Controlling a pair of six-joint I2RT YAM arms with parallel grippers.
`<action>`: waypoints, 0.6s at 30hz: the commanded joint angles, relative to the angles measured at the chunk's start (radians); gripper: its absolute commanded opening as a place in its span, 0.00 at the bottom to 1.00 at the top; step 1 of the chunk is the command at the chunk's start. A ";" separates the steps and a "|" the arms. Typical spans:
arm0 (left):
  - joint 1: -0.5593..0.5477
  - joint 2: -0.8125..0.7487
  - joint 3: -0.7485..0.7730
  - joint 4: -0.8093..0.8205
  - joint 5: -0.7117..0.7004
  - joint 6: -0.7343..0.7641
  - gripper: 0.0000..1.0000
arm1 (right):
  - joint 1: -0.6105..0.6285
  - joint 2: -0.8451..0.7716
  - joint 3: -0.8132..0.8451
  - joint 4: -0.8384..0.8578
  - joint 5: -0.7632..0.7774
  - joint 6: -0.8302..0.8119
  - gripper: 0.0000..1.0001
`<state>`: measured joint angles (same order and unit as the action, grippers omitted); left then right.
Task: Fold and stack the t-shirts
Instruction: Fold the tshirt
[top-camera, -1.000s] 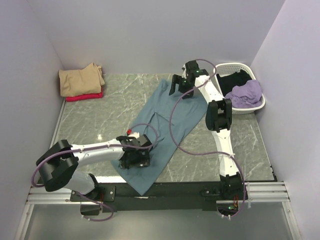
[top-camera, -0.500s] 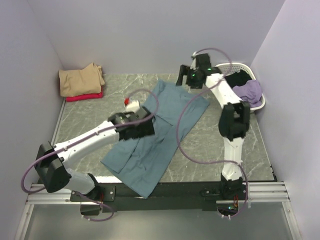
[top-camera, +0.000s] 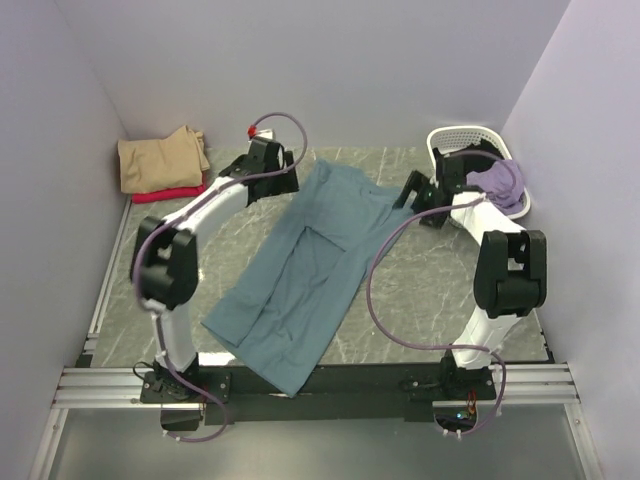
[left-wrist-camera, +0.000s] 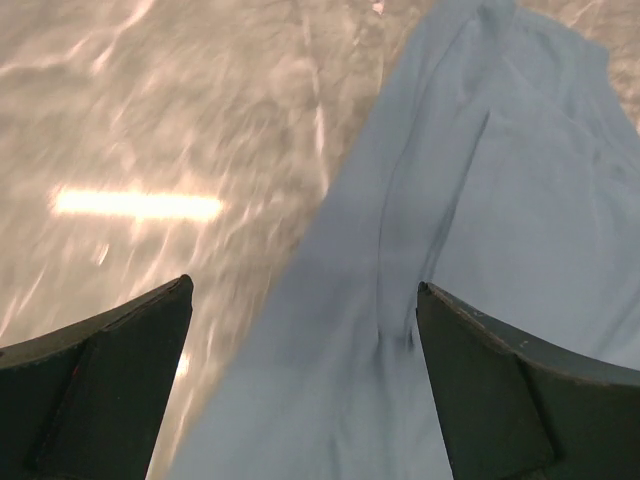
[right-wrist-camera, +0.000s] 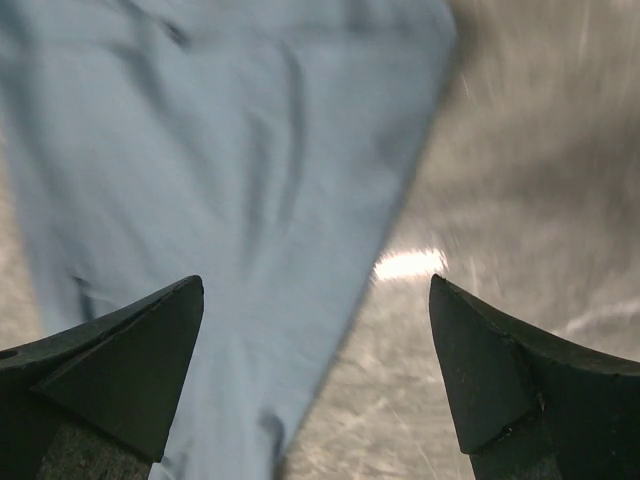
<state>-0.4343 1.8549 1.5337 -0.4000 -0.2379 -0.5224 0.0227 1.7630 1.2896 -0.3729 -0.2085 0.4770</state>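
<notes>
A large teal-blue t-shirt lies spread out diagonally on the marble table, its near end hanging over the front edge. My left gripper is open above the shirt's far left edge, and the left wrist view shows the cloth between its wide fingers. At the shirt's far right corner my right gripper is open. The right wrist view shows the cloth edge running under the gap. Neither gripper holds anything. A folded tan t-shirt rests on a red one at the far left.
A white lattice basket stands at the far right corner with a lilac shirt in it, close behind my right wrist. Purple walls close in the back and both sides. Purple cables loop over the table from both arms.
My left arm has swung from the shirt's near end up to its far left edge. My right arm has pulled back from the collar to the far right corner. The shirt lies flatter and wider.
</notes>
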 joint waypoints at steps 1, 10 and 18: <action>0.049 0.179 0.175 0.133 0.216 0.153 0.99 | -0.010 -0.086 -0.081 0.130 0.001 0.058 1.00; 0.193 0.396 0.324 0.294 0.573 0.117 0.99 | -0.044 0.032 -0.053 0.138 -0.008 0.072 1.00; 0.210 0.621 0.582 0.230 0.811 0.148 1.00 | -0.047 0.127 -0.003 0.152 -0.026 0.100 1.00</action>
<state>-0.2047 2.4142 2.0365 -0.1791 0.4046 -0.4046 -0.0181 1.8576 1.2289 -0.2626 -0.2253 0.5552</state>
